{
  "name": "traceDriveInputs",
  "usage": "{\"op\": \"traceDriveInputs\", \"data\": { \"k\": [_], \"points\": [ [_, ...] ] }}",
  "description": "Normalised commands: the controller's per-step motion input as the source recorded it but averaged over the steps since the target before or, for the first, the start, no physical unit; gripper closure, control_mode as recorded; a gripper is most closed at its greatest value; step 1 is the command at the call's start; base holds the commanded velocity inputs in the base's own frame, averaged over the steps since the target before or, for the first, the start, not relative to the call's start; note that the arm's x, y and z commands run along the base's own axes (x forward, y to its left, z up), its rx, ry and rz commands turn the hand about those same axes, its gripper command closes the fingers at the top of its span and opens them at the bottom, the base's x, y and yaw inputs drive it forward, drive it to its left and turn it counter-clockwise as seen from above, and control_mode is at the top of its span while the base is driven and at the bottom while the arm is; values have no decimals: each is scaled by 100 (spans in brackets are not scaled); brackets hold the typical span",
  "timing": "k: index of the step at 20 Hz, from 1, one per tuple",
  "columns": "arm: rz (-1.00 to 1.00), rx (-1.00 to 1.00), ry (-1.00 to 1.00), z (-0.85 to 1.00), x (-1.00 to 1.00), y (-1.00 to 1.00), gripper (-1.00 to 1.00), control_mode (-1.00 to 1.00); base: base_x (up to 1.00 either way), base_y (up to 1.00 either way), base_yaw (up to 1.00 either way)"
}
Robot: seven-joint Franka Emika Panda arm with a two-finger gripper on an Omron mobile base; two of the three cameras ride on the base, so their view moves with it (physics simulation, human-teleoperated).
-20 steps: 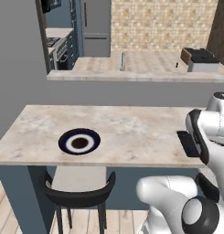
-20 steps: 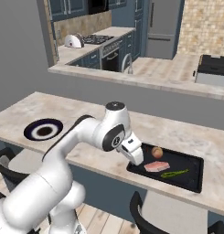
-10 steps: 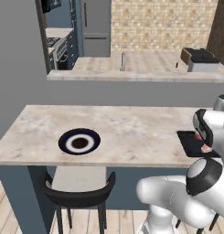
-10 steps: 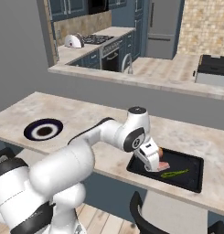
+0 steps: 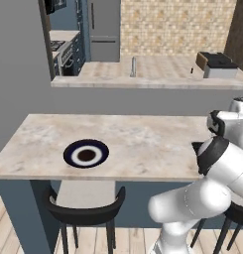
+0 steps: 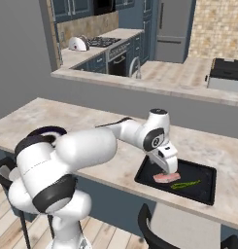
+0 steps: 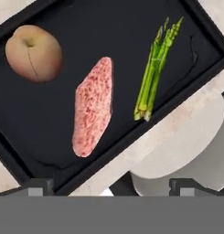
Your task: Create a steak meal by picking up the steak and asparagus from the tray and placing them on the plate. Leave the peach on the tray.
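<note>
A: Where, then, does the food lie?
B: On the black tray (image 7: 22,151) the steak (image 7: 92,106) lies in the middle, the peach (image 7: 34,53) on one side, the asparagus (image 7: 157,68) on the other, none touching.
A: And the claw?
B: The gripper (image 6: 170,168) hangs over the steak, fingers spread, grasping nothing. The plate (image 5: 86,153) sits well apart on the counter (image 5: 143,144).
</note>
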Motion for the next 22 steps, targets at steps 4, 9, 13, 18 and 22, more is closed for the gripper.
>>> {"op": "traceDriveInputs", "data": {
  "k": [4,9,13,18,22],
  "points": [
    [0,0,0,-46,12,-23,-100,-100,0,0,0],
    [0,0,0,-49,3,-2,-100,-100,0,0,0],
    [0,0,0,-28,19,0,-100,-100,0,0,0],
    [0,0,0,-18,32,0,-100,-100,0,0,0],
    [0,0,0,-36,26,0,-100,-100,0,0,0]
  ]
}}
